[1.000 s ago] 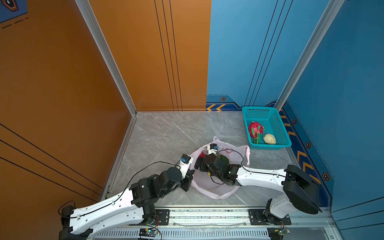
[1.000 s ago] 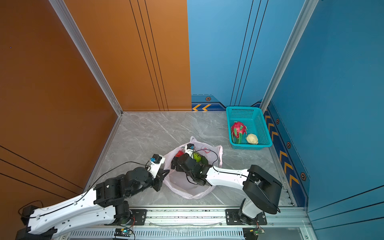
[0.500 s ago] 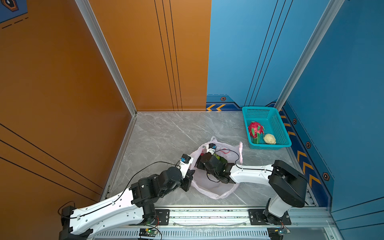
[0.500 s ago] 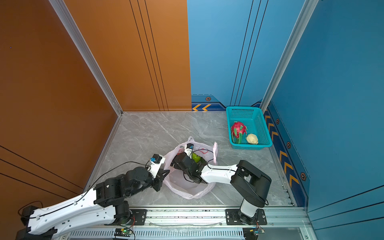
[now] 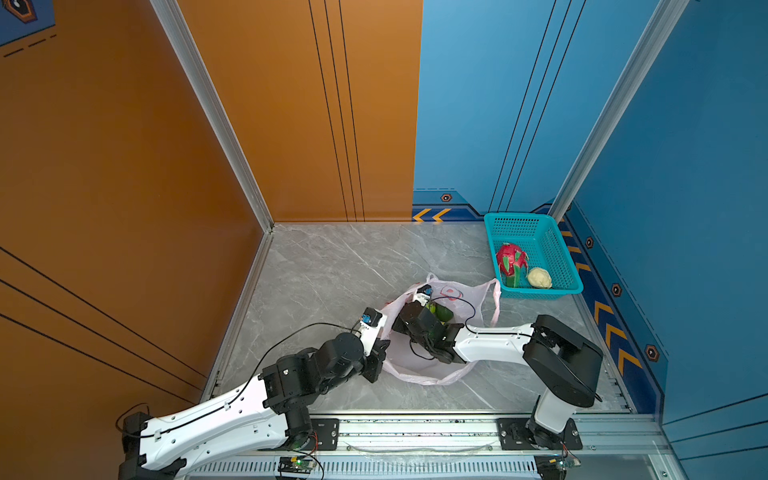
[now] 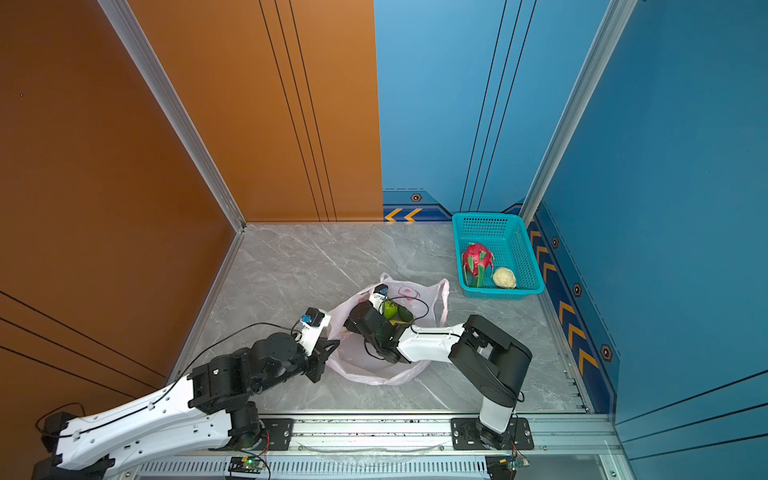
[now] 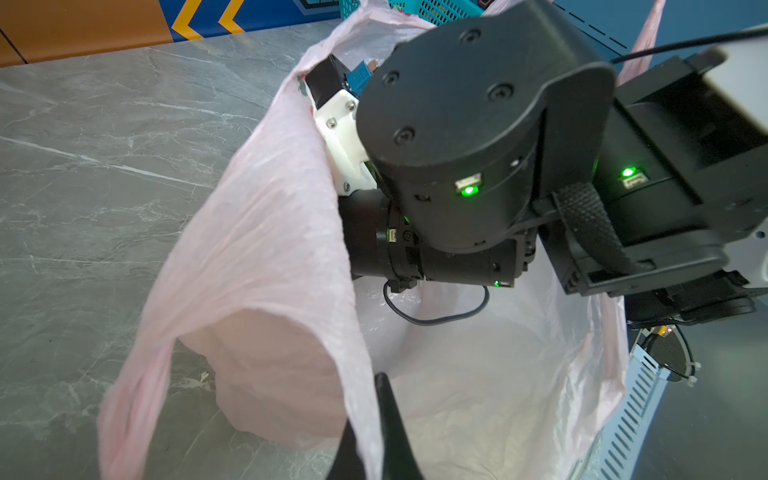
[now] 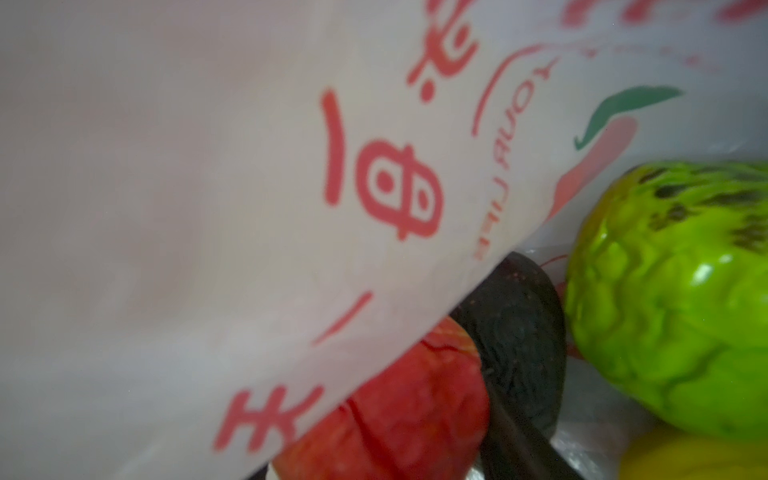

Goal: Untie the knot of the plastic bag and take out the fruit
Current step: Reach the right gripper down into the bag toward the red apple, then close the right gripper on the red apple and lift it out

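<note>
Right claw (image 5: 424, 305) shifted inside plastic bag (image 5: 424, 374); basket (image 5: 540, 226) holds two fruits (image 5: 512, 259).

Bright, even light, soft shadows; the right wrist view blurs the near plastic bag (image 8: 174, 232).

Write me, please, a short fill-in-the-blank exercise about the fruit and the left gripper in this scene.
1. The teal basket holds ____ fruits: a dragon fruit and a cream lumpy fruit.
2. The left gripper has its fingers ____ on the rim of the plastic bag.
3. Inside the bag, a dark avocado lies between a green bumpy fruit and a red ____.

Missing words: two; shut; apple.
</note>
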Robot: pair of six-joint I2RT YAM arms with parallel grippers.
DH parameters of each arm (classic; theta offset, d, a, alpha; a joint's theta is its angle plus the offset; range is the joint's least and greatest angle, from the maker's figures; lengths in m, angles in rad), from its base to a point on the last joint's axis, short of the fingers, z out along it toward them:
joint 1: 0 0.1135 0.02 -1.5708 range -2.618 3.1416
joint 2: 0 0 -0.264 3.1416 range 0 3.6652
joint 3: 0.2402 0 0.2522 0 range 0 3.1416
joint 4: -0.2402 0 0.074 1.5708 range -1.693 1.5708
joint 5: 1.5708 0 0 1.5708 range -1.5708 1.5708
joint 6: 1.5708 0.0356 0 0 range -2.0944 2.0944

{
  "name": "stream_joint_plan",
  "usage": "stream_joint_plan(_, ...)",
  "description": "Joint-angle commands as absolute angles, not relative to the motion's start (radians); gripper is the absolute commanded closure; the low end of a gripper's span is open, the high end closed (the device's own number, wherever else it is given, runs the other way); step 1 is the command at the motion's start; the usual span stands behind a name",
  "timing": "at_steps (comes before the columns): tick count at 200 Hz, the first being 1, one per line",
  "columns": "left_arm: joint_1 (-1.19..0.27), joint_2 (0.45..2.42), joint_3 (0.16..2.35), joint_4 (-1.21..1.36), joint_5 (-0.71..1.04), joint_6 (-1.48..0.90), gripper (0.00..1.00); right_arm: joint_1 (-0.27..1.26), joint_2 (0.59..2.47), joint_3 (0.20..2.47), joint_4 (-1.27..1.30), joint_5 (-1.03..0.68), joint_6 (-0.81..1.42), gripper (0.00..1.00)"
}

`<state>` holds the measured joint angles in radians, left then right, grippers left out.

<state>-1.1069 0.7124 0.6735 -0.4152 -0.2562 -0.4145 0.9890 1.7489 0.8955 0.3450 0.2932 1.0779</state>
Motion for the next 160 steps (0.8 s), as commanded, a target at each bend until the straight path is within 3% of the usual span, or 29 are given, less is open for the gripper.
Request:
stream_joint_plan(1, -1.097, 0.699, 0.683, -0.431, -0.240, -0.405, 1.00, 0.991, 1.727, 0.873, 0.337, 0.313, 1.083, 0.39)
stream_joint_plan(58, -1.096, 0.697, 0.680, -0.430, -0.264, -0.409, 1.00, 1.029, 1.604, 0.837, 0.210, 0.318, 1.097, 0.41)
stream_joint_plan(160, -1.096, 0.702, 0.673, -0.407, -0.268, -0.403, 1.00, 1.150, 1.268, 0.885, -0.284, 0.373, 1.084, 0.42)
